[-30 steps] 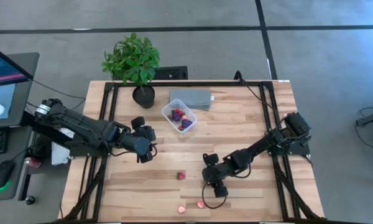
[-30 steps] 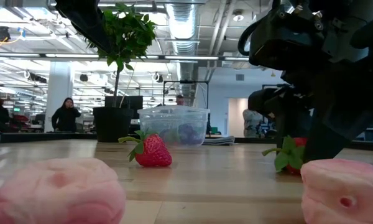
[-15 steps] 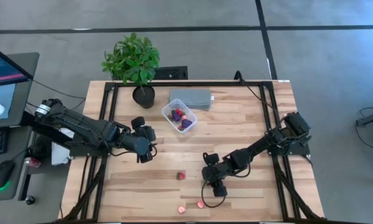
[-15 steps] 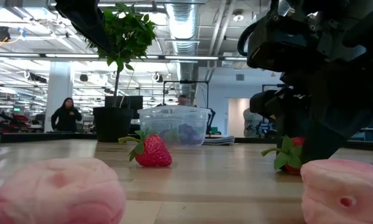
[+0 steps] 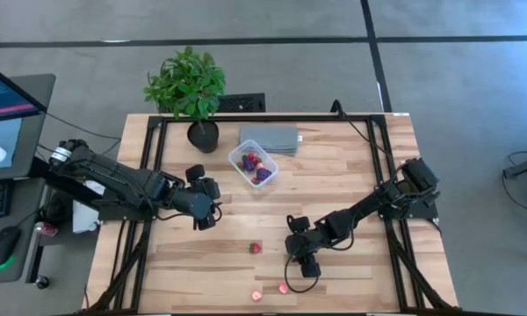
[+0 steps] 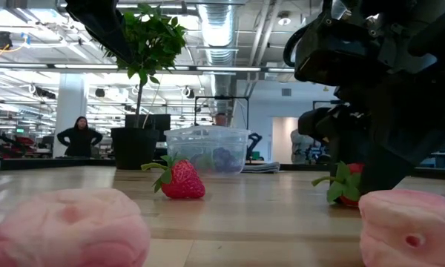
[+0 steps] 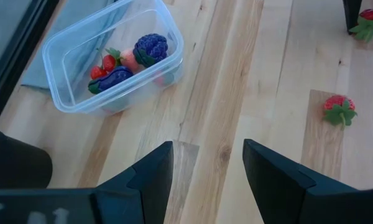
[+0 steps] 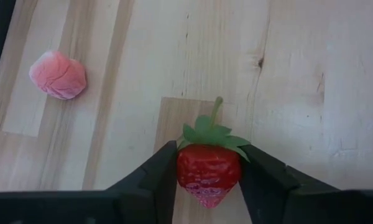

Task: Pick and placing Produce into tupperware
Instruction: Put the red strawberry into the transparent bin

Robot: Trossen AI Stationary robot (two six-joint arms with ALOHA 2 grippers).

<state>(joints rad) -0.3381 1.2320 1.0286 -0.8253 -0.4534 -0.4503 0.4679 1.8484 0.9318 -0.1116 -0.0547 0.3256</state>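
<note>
High view: box (image 5: 253,164) sits at 12 o'clock on the surface (image 5: 351,175), just beside a grey slab (image 5: 270,138) and near a plant (image 5: 187,85); fruit inside. Loose strawberry (image 5: 256,248) near 6 o'clock, two pink pieces (image 5: 256,295) (image 5: 283,288) at the front edge. Left tool (image 5: 204,211) hovers at 9 o'clock, well apart from the box. Right tool (image 5: 306,268) is down at 5 o'clock, just beside the second pink piece.

Low view: two pink pieces (image 6: 63,226) (image 6: 408,226) up close, strawberry (image 6: 179,179) in front of the box (image 6: 207,150), plant (image 6: 144,44) behind. Right arm fills 2 o'clock, with a second strawberry (image 6: 345,189) under it. A person (image 6: 78,137) stands far back.

Left wrist view: left tool (image 7: 208,171) half open, empty; box (image 7: 109,59) holds purple and red fruit; strawberry (image 7: 339,109) lies apart on the surface.

Right wrist view: right tool (image 8: 208,177) closed narrow around a strawberry (image 8: 208,168), fingers (image 8: 158,177) touching both sides; it rests on the wood. A pink piece (image 8: 58,74) lies apart.
</note>
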